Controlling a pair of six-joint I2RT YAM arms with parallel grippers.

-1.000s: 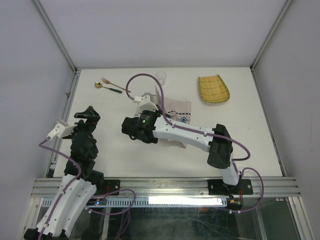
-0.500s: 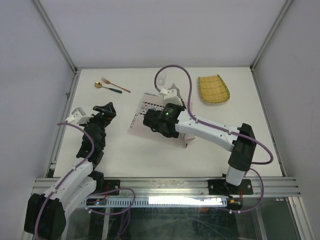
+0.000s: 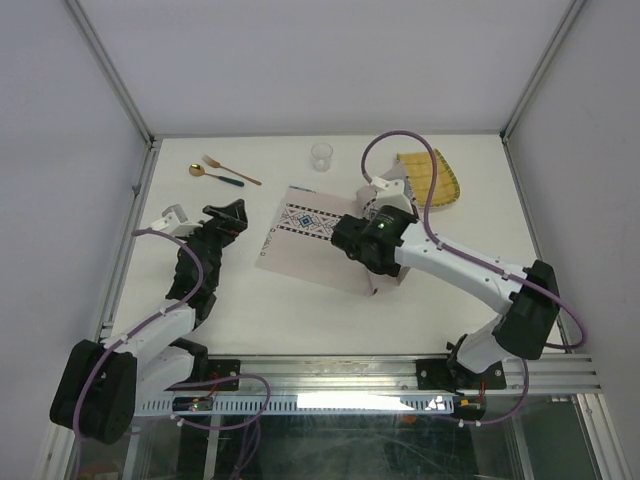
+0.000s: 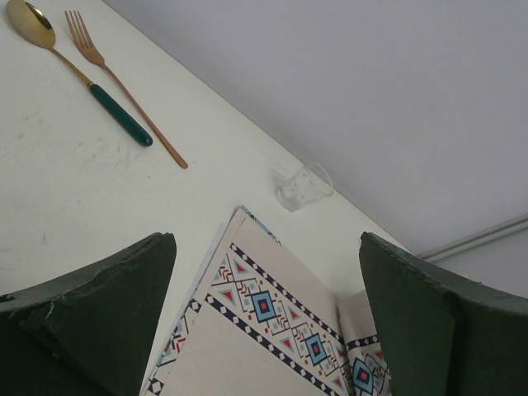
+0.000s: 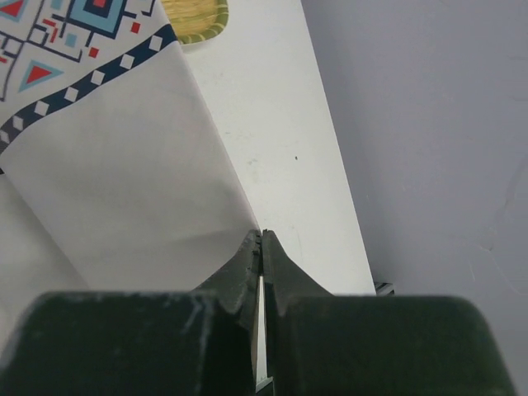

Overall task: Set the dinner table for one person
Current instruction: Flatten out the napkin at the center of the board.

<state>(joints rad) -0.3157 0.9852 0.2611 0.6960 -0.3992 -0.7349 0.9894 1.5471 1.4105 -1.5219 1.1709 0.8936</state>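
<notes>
On the white dinner table (image 3: 480, 235) lies a pale placemat (image 3: 300, 240) with a blue-red patterned band (image 4: 272, 309), partly unfolded. My right gripper (image 5: 262, 236) is shut on the placemat's (image 5: 124, 181) thin edge and lifts its right end. In the top view the right gripper (image 3: 372, 250) sits over that end, its tips hidden under its body. The left gripper (image 3: 232, 215) is open just left of the placemat, its dark fingers (image 4: 107, 305) apart with nothing between them.
A gold spoon (image 3: 205, 172) with a green handle and a copper fork (image 3: 232, 170) lie at the far left. A clear glass (image 3: 321, 155) stands at the back. A yellow-green plate (image 3: 440, 180) sits at the far right, behind the right arm. Metal rails line the table edges.
My right gripper has carried the placemat's edge to the right, spreading the cloth out. The left arm has reached forward and right, closer to the placemat's left edge.
</notes>
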